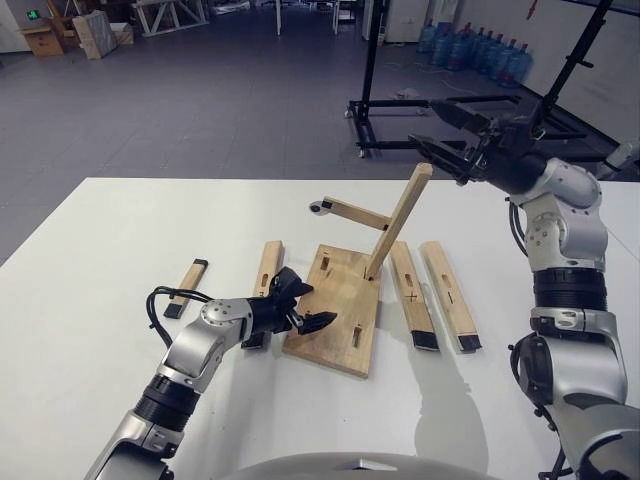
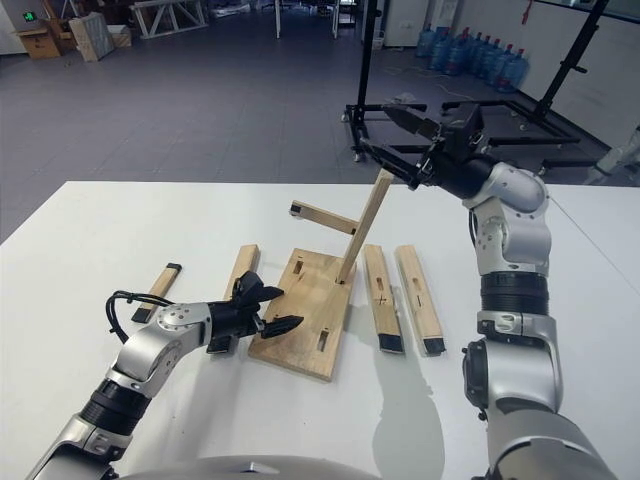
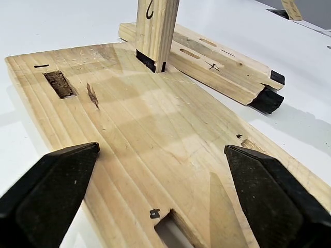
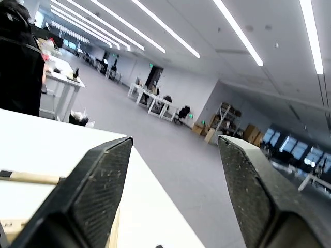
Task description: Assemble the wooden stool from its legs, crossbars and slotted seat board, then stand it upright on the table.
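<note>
You've got the slotted seat board point(image 1: 340, 300) lying flat mid-counter point(image 1: 100, 250), long side running away from the robot. The left gripper point(image 1: 323, 304) sits low at the board's left edge, toward the near end, wide open and holding nothing. In the left wrist view its two fingers point(image 3: 51, 186) are spread across the board's width with bare wood and a near slot between them; you can't tell whether the tips touch the wood. One upright leg point(image 1: 400, 220) stands in the board's far right slot, leaning toward the robot's right, well apart from the left gripper. A crossbar point(image 1: 355, 213) juts from that leg toward the robot's left, off the counter, with a capped tip. The right gripper point(image 1: 422, 121) is raised high, above and just to the right of the upright leg's top end, not touching it. It is open too: the right wrist view shows its fingers point(image 4: 98, 191) apart with only the room between them. Two loose legs point(image 1: 411, 295) lie side by side just right of the board, black ends toward the robot. A third leg point(image 1: 268, 265) lies left of the board, behind the left gripper. A short bar point(image 1: 188, 285) lies farther left.
</note>
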You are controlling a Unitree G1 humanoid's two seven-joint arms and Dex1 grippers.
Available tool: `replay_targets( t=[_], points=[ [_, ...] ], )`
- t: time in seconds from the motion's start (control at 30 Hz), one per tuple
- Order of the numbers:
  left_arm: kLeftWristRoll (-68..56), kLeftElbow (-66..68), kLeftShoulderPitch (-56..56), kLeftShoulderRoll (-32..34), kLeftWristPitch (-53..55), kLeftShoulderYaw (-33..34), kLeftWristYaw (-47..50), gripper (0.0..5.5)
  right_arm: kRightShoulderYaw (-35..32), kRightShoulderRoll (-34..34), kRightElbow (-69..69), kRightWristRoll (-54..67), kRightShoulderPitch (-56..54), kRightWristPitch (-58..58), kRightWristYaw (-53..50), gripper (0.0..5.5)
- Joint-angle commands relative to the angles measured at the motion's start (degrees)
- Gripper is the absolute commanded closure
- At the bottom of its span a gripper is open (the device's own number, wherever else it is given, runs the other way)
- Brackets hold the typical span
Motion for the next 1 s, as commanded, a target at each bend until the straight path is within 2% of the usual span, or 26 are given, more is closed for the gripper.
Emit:
replay_targets(
  t=[0.03, 0.13, 0.27, 0.47, 0.57, 0.67, 0.77, 1.0],
  points=[
    [1.6, 3.9, 3.9, 0.2, 3.7, -2.2, 0.7, 1.03, 4.6, -0.8, 1.8, -2.0, 5.5, 3.8, 3.9, 2.49],
    [1.7, 4.3, 3.8, -0.1, 3.6, -2.0, 1.0, 1.03, 9.2, -0.5, -2.5, -1.7, 12.1, 8.6, 7.3, 2.49],
    [1.5, 4.6, 3.6, -0.5, 3.5, -1.7, 1.3, 1.03, 10.3, 0.4, -6.5, -0.5, 14.2, 11.7, 7.2, 2.49],
    [1.4, 5.5, 3.6, -1.2, 3.1, -1.4, 1.3, 1.03, 3.2, 1.9, -12.4, 4.2, 10.0, 8.3, 2.4, 2.49],
    [1.4, 5.9, 3.6, -1.4, 2.8, -1.2, 1.3, 1.03, -0.8, 0.3, -12.9, 5.5, 4.7, 7.1, -0.8, 2.49],
    [1.5, 6.3, 3.5, -1.5, 2.5, -1.0, 1.3, 1.03, -1.8, -2.1, -8.9, 4.2, 1.1, 5.4, -0.2, 2.49],
    [1.7, 6.8, 3.1, -1.6, 2.3, -1.2, 1.2, 1.03, 0.4, -3.3, -1.9, 0.8, 0.2, 3.1, 1.5, 2.49],
    [1.9, 7.6, 2.0, -1.4, 2.2, -1.1, 0.8, 1.03, 8.7, 1.3, 11.4, -6.3, 6.6, -0.9, 5.7, 2.49]
  ],
)
